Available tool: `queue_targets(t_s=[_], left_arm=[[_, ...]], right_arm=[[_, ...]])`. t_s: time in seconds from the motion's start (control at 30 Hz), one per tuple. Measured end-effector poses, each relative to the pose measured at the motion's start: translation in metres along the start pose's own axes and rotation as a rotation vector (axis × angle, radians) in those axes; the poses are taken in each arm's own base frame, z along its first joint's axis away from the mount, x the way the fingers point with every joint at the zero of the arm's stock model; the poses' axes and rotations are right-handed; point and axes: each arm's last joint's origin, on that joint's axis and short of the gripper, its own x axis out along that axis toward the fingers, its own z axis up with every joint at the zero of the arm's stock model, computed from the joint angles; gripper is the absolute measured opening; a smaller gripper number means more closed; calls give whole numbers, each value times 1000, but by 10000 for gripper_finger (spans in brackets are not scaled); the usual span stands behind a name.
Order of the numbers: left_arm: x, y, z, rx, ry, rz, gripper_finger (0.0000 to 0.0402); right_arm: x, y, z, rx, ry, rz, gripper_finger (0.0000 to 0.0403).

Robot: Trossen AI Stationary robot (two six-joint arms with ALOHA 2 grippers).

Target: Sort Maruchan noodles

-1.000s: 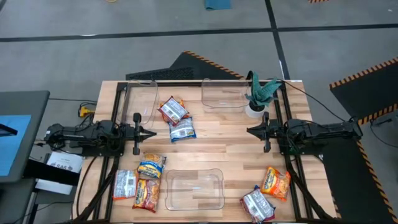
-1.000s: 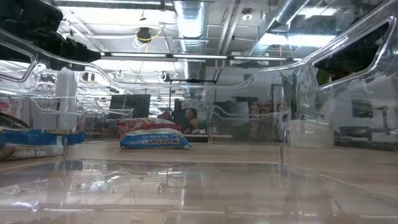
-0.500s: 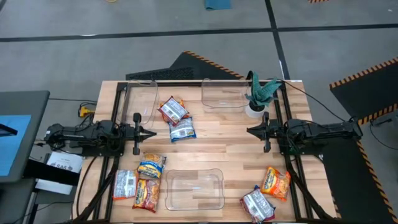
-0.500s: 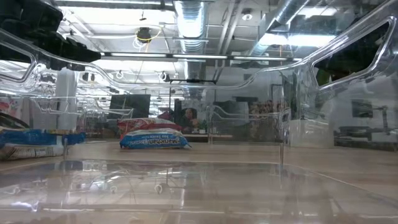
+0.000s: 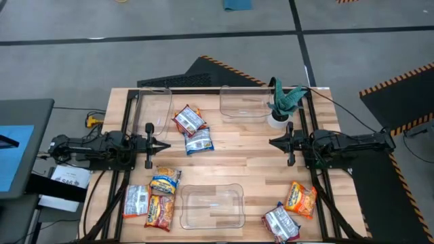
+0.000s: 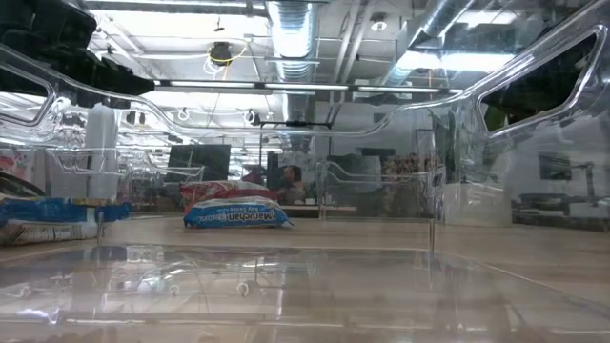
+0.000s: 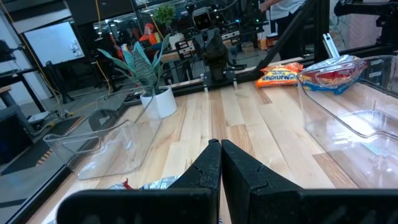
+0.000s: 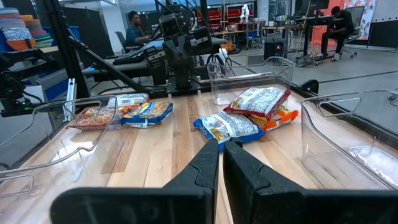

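1. The left gripper [image 5: 165, 144] sits at the 9 o'clock edge of the surface [image 5: 237, 166] in the high view, its fingers [image 7: 208, 168] pressed together on nothing; the right gripper [image 5: 272, 142] faces it from the 3 o'clock edge, fingers [image 8: 208, 163] all but closed and likewise holding nothing.
2. The Maruchan noodles lie in three groups; a red-and-silver packet [image 5: 188, 120] and a blue packet [image 5: 199, 141] touch each other near the middle toward 12 o'clock; a blue-and-yellow packet [image 5: 165, 182], an orange packet [image 5: 159, 211] and a silver packet [image 5: 135, 200] cluster at 7 o'clock; another orange packet [image 5: 301, 197] and a red-and-silver one [image 5: 281, 222] lie at 5 o'clock.
3. The relation that matters: the blue packet lies just past the left gripper's tip, toward 2 o'clock from it, and well apart from the right gripper across the boards; so the left arm is the nearer one for that pair.
4. The blue packet's long axis runs roughly 11 to 5 o'clock, skewed to the left fingers' line of reach; my judgement is the wrist would need turning to close across the short side.
5. Clear bins stand at 11 o'clock [image 5: 154, 108], 1 o'clock [image 5: 244, 103] and 6 o'clock [image 5: 210, 205], all without packets; sorting has not begun.
6. The potted plant [image 5: 283, 103] stands close by the right gripper at 1 o'clock; a risk only for that arm's reach.
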Motion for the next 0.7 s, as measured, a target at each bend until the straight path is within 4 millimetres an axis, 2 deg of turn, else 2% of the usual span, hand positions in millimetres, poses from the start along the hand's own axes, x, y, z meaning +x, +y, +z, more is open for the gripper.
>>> queue_targets(t_s=[0.13, 0.23, 0.4, 0.47, 0.57, 0.7], left_arm=[[0, 0, 0, 0, 0, 0, 0], [0, 0, 0, 0, 0, 0, 0], [0, 0, 0, 0, 0, 0, 0], [0, 0, 0, 0, 0, 0, 0], [0, 0, 0, 0, 0, 0, 0], [0, 0, 0, 0, 0, 0, 0]], right_arm=[[0, 0, 0, 3, -3, 0, 49], [0, 1, 5, 84, -51, 7, 49], [-8, 2, 40, 207, -419, 70, 49], [-11, 5, 51, 263, -476, 138, 50], [-9, 11, 67, 287, -418, 192, 58], [0, 23, 85, 237, -161, 163, 85]])
